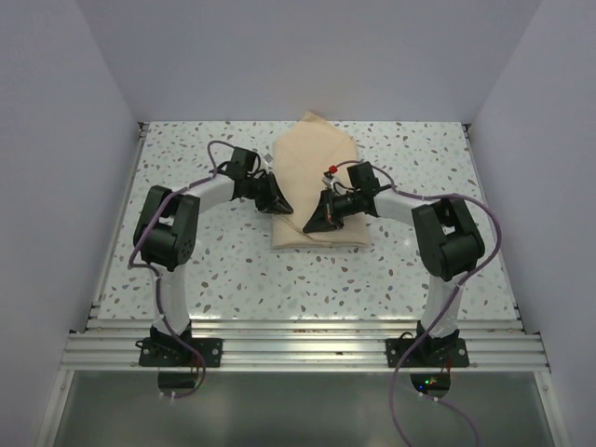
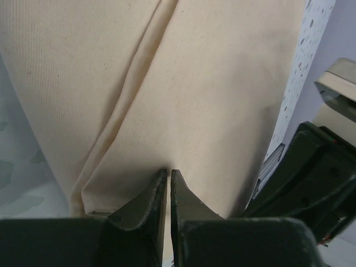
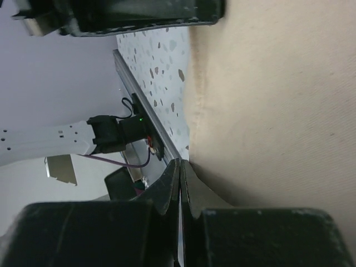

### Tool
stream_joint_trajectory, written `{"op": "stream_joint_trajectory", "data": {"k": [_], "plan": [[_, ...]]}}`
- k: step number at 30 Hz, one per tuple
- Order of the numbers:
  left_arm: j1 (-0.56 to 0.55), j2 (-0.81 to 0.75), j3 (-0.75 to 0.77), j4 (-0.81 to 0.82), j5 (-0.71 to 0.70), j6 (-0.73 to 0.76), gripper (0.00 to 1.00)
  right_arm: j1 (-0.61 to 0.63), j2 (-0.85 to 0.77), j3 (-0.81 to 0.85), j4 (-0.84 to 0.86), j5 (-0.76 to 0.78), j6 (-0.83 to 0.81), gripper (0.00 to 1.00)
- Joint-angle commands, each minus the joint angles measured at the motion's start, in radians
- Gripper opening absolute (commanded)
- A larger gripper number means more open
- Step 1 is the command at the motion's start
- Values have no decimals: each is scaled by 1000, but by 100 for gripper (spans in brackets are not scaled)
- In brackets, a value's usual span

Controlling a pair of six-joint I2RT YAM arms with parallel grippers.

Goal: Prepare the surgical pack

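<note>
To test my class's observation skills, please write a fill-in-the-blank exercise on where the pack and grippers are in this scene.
1. ___ arms reach to the pack.
2. In the top view, the left gripper is at the pack's ___ edge.
3. The right gripper has its jaws ___.

Missing words: Two; left; shut.

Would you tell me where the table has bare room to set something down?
Bare table: between the surgical pack and the arm bases, plus both far corners. Crowded mid-table, where left gripper and right gripper reach it.
</note>
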Motion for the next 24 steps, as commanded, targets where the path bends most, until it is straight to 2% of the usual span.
{"op": "stream_joint_trajectory", "data": {"k": [1,8,14,18,24], "plan": [[-1,33,62,-1,-14,13,10,-3,65,-2,72,-41,-23,0],[0,54,94,-72,-55,60,9,-5,67,48,-126,32,-168,0],[0,44,88,-95,-74,77,9,-17,-89,82,-209,55,-185,0],[2,44,78,-90,-74,77,9,-43,-162,9,-216,39,-184,0],[5,56,81,-81,-69,73,9,-58,-140,-106,-163,38,-184,0]]}}
